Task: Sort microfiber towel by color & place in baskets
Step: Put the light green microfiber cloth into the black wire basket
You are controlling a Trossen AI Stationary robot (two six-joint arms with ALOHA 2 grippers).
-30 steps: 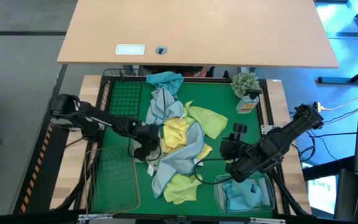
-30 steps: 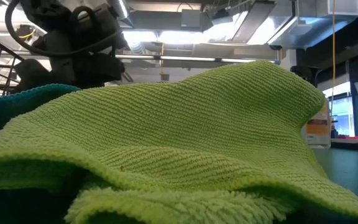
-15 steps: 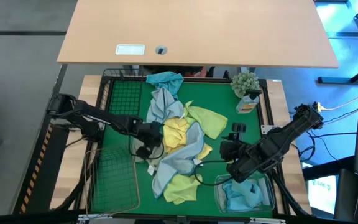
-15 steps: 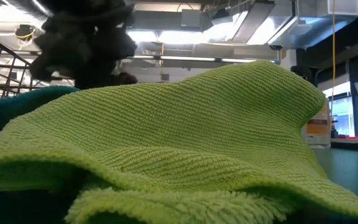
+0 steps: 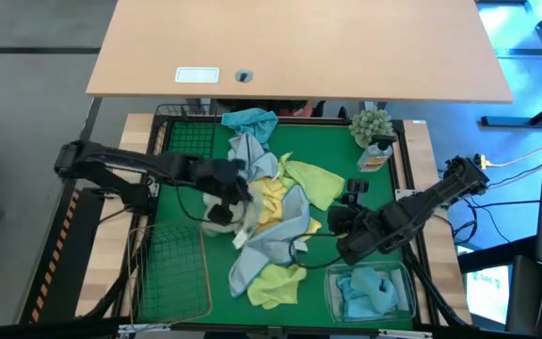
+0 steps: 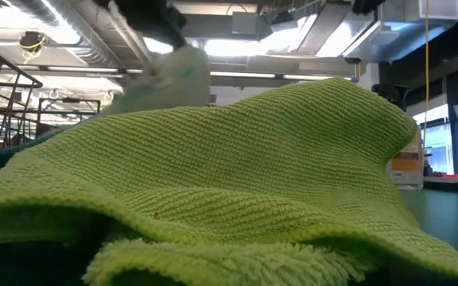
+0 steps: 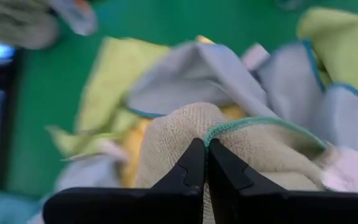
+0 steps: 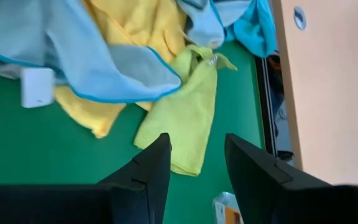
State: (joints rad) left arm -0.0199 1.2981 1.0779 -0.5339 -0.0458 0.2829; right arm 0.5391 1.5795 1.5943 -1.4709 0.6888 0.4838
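Pincer (image 7: 204,163) on my left arm is clamped tight on a beige towel (image 7: 185,134), lifted at the pile's left edge, w/ the grey towels (image 5: 269,235) just beside it. Should raise straight up till the cloth hangs free, so no neighbour drags along, then swing over to the tan basket (image 5: 169,273) near me. Right gripper (image 8: 196,163) waits w/ fingers apart beside the tub (image 5: 370,290).

Two dark jointed arms, black cables, smooth black tapered fingers (image 8: 148,171)
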